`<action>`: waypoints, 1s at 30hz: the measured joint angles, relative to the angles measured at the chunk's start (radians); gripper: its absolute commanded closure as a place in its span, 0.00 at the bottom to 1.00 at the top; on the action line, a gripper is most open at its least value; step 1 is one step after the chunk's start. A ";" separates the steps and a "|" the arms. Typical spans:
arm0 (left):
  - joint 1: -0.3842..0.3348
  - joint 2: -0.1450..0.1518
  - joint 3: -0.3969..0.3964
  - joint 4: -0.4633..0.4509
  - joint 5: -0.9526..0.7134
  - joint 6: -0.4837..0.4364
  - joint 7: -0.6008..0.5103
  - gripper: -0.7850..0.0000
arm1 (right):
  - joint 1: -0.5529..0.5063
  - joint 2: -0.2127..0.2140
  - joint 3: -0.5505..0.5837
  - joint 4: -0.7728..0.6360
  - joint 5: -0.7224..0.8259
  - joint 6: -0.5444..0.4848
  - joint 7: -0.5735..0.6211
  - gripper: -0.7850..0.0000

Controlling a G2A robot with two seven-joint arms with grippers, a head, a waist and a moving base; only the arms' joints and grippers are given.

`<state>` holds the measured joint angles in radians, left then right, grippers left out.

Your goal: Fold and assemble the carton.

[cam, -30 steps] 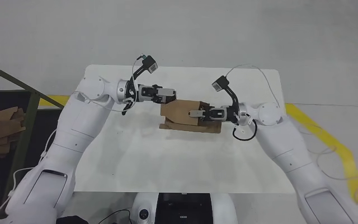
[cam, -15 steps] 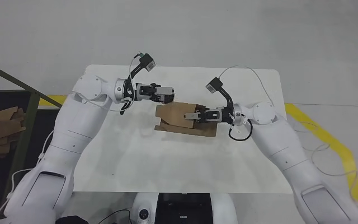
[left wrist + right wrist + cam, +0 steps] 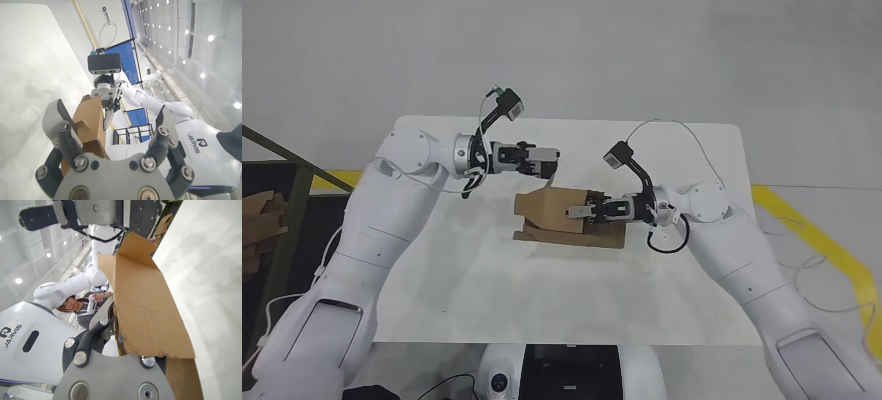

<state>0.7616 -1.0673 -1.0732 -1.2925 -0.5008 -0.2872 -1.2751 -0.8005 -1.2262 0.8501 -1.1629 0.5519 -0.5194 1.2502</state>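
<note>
The carton [image 3: 547, 205] is held half-raised above mid-desk [image 3: 442, 290], nearer the far edge. The right tool [image 3: 574, 212] is clamped on a top panel, and the left tool [image 3: 552, 156] hovers beside it, spread wide. The board looks light and stiff, probably springy at the creases, so a flap edge is the place to pinch.

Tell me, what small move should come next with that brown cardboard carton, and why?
Probably ease the open left gripper onto the raised flap of the brown cardboard carton: the right gripper pinches the opposite panel, and the flap stands just ahead, ungripped.
</note>
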 measured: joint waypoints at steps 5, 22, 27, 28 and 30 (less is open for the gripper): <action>-0.006 -0.006 0.023 0.005 -0.013 -0.002 -0.022 0.00 | 0.004 -0.004 -0.001 0.007 0.002 -0.002 0.003 1.00; 0.041 0.004 -0.011 -0.017 0.038 -0.037 0.016 0.00 | 0.011 -0.006 0.029 0.026 -0.003 -0.011 0.002 1.00; 0.076 0.015 -0.055 -0.050 0.071 -0.040 0.081 0.00 | 0.004 0.004 0.067 0.030 -0.029 -0.014 -0.021 1.00; 0.085 0.017 -0.063 -0.057 0.071 -0.039 0.088 0.00 | 0.001 0.006 0.073 0.029 -0.033 -0.014 -0.024 1.00; 0.107 0.022 -0.083 -0.073 0.065 -0.037 0.100 0.00 | -0.005 0.010 0.086 0.024 -0.043 -0.012 -0.033 1.00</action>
<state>0.8682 -1.0456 -1.1561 -1.3659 -0.4356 -0.3239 -1.1748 -0.8051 -1.2164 0.9360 -1.1388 0.5093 -0.5311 1.2169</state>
